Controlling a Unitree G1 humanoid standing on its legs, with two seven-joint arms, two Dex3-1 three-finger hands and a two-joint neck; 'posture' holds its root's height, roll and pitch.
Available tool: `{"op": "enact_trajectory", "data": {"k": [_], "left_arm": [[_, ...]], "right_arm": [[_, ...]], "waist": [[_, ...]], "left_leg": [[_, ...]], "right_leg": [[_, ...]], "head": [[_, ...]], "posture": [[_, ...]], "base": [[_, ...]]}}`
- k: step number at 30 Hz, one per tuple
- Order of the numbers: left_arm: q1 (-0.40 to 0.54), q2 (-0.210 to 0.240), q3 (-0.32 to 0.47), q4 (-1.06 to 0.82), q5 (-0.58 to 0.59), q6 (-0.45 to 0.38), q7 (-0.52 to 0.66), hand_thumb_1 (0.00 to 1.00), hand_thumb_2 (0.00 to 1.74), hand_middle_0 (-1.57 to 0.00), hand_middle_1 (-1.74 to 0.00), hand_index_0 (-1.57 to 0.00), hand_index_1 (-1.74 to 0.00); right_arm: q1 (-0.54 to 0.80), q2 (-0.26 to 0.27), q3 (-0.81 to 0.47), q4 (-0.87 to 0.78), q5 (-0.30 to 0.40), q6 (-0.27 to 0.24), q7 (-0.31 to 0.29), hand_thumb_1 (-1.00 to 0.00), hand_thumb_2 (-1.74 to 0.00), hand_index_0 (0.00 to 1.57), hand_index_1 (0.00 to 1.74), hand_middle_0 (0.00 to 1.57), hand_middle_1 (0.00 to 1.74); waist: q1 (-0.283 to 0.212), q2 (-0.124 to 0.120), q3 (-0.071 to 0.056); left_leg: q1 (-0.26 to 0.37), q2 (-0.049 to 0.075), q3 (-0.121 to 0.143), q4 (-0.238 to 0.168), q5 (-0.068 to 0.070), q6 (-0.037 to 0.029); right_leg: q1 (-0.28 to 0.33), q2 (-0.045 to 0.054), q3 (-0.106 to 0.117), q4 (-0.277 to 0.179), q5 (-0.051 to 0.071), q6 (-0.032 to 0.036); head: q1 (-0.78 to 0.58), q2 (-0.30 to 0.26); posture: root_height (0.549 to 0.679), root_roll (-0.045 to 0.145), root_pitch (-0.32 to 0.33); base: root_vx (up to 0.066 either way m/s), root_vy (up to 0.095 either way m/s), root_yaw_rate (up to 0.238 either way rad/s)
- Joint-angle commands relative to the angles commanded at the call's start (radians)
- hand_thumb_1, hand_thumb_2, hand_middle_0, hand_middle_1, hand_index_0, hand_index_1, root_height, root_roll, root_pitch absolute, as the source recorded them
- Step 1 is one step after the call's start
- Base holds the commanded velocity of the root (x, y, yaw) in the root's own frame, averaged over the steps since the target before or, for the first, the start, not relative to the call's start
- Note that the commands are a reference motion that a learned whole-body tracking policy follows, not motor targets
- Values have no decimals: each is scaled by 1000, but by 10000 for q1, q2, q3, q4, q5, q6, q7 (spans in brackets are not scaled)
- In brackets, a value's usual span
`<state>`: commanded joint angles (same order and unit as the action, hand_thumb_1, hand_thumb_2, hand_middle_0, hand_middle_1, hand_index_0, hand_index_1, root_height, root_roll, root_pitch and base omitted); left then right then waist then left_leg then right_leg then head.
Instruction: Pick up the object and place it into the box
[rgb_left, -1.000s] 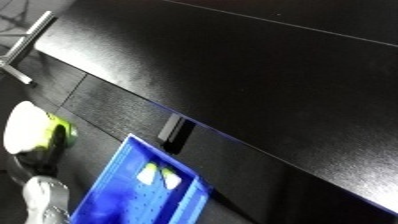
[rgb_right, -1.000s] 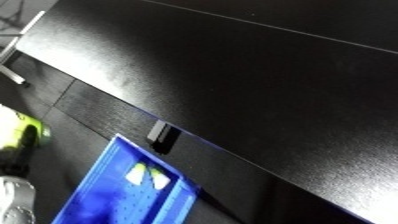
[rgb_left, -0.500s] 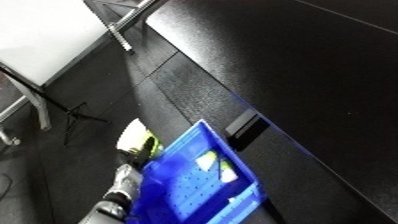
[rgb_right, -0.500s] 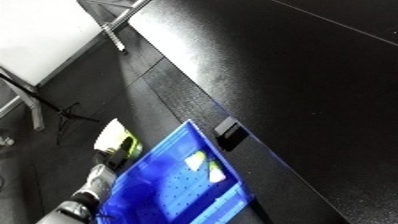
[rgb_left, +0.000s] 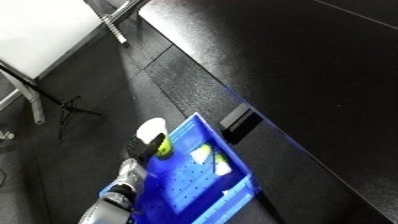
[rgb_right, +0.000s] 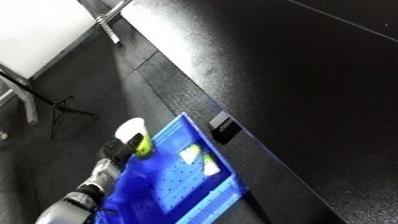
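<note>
Fingers (rgb_left: 140, 148) of left hand (rgb_left: 138, 150) curled round white-yellow object (rgb_left: 153, 134) at blue bin (rgb_left: 191, 182) edge.

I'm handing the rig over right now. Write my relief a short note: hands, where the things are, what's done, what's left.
Left hand: black fingers curled round a white and yellow-green object, held at the near left rim of the blue plastic bin.
Right hand: not in view.
Bin: sits beside the black table; two small pale items already lie on its perforated floor.
Done: object picked up and brought to the bin's edge.
Left: carry it over the rim, release it inside, then pull the hand clear. Whether the object already touches the rim cannot be told.
</note>
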<state>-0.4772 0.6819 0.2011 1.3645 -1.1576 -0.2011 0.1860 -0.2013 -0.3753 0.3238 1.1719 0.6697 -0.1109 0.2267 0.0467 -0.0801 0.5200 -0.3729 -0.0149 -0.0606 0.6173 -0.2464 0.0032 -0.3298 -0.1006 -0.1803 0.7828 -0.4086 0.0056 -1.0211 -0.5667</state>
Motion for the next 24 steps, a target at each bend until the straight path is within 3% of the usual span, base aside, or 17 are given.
{"op": "enact_trajectory", "data": {"k": [10, 17, 24], "left_arm": [[187, -133, -214, 180, 511, 206, -195, 0, 0, 0, 0, 0, 0], [277, -281, -352, 170, 483, 953, -1089, 0, 0, 0, 0, 0, 0], [544, -489, -643, 4, 1062, 1364, -2267, 0, 0, 0, 0, 0, 0]], "right_arm": [[24, 11, 65, -10, 210, 40, -32, 0, 0, 0, 0, 0, 0], [-2, 26, 26, -32, 341, 42, -128, 0, 0, 0, 0, 0, 0], [-95, -55, -58, -74, 436, 56, -284, 0, 0, 0, 0, 0, 0]], "waist": [[57, 42, 0], [30, 153, 0], [-125, 350, 0]], "left_leg": [[64, -85, -13, 13, -83, 26], [100, -138, 30, 55, -168, 52], [214, -131, 233, 253, -398, 91]], "right_leg": [[132, -12, -22, -141, 31, -23], [105, -13, 8, -156, 66, -3], [106, -1, 174, -297, 226, 67]], "head": [[667, -205], [1742, -291], [4640, -412]], "posture": [[635, 36, -39], [635, 33, -38], [637, 31, -39]], "base": [[11, -6, 0], [-9, -8, -27], [-28, 8, -129]]}}
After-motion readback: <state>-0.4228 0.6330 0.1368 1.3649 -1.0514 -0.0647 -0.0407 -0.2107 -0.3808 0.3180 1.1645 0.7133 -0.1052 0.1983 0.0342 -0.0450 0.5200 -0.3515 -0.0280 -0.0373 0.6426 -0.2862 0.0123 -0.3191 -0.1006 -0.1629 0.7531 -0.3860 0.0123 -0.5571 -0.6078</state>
